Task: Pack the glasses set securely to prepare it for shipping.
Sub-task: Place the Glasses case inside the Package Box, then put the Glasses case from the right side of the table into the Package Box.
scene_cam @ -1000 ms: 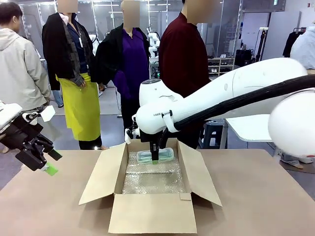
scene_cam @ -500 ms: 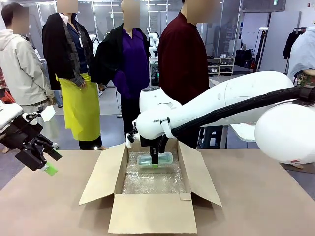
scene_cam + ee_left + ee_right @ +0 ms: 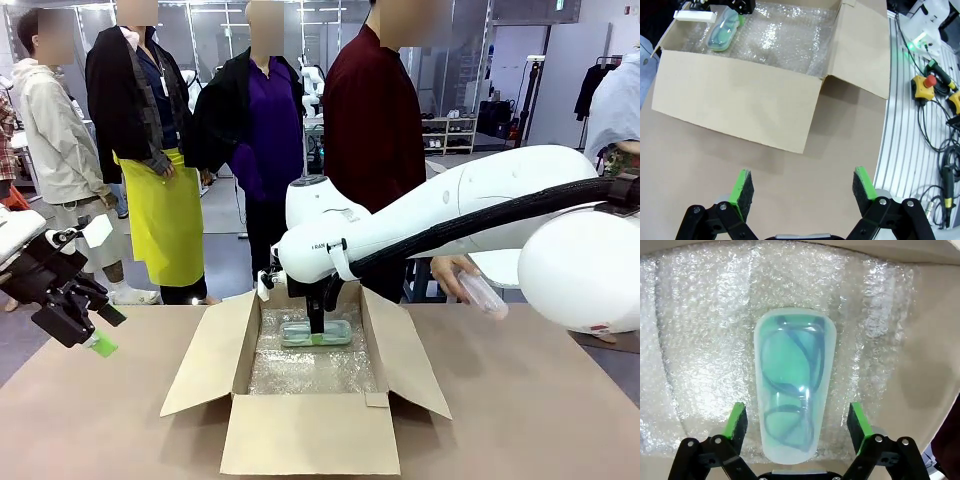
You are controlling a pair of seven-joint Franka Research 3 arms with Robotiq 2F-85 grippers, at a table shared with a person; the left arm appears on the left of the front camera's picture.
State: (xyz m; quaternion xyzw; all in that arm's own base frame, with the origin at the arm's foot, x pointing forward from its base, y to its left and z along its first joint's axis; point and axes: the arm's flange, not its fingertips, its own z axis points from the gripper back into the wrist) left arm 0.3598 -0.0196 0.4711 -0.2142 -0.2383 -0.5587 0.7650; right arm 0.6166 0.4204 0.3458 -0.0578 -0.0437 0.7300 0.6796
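Note:
The mint-green glasses case (image 3: 792, 385) lies flat on the bubble wrap at the far end of the open cardboard box (image 3: 300, 430). It also shows from the front (image 3: 330, 335) and in the left wrist view (image 3: 724, 31). My right gripper (image 3: 796, 424) hangs open just over it, one finger on each side, gripping nothing; from the front the right gripper (image 3: 316, 325) reaches down into the box. Beyond the box's right flap a person's hand holds a pinkish clear case (image 3: 483, 296) in the air. My left gripper (image 3: 803, 186) (image 3: 85, 330) is open and empty above bare table, left of the box.
The box's flaps (image 3: 205, 355) spread outward on all sides. An aluminium rail with emergency-stop buttons (image 3: 924, 86) and cables runs along the table's edge on my side. Several people stand at the far side.
My right gripper lowered the mint-green case onto the bubble wrap and opened, letting it go. A hand with the pinkish case has come into view at the right. The left arm stayed still.

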